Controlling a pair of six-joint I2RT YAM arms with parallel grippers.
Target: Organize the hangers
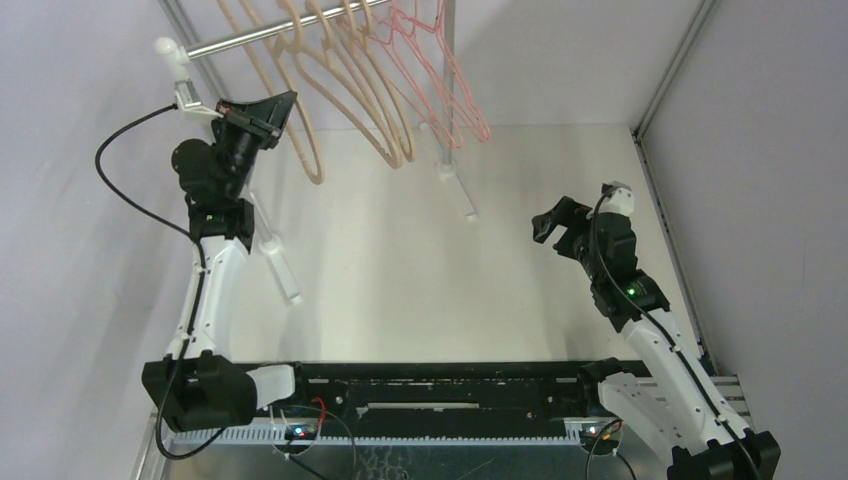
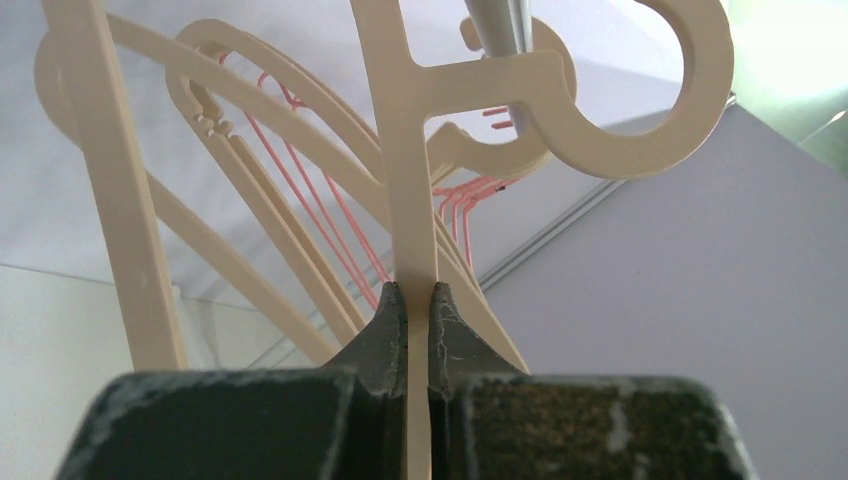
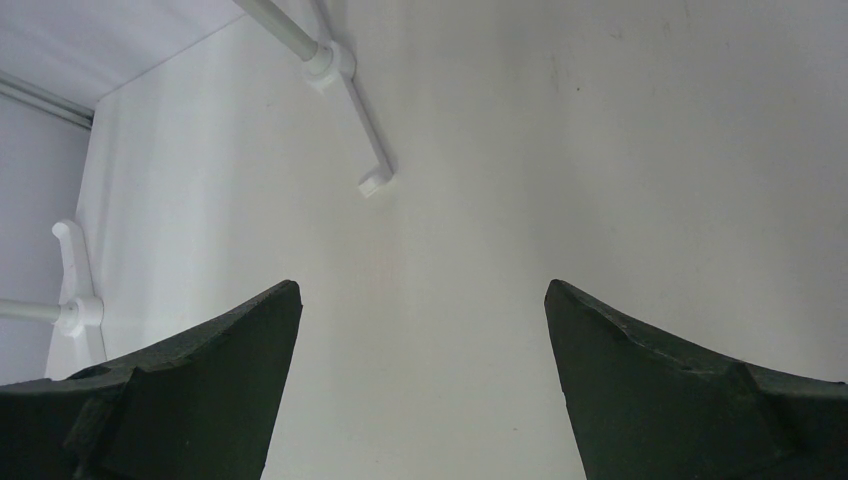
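Hanger stem sits clamped in the upstretched left tool; the low right tool gapes empty.

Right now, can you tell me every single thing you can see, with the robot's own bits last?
beige hangers: several, tan, hanging on the rail; one is gripped.
pink hangers: several, pink-red wire, on the rail right of the beige ones.
rail: one, silver, at the table's far end.
rail feet: two, white, on the table.
table: one, white.
left gripper: black, shut on a beige hanger.
right gripper: black, open, holding nothing.
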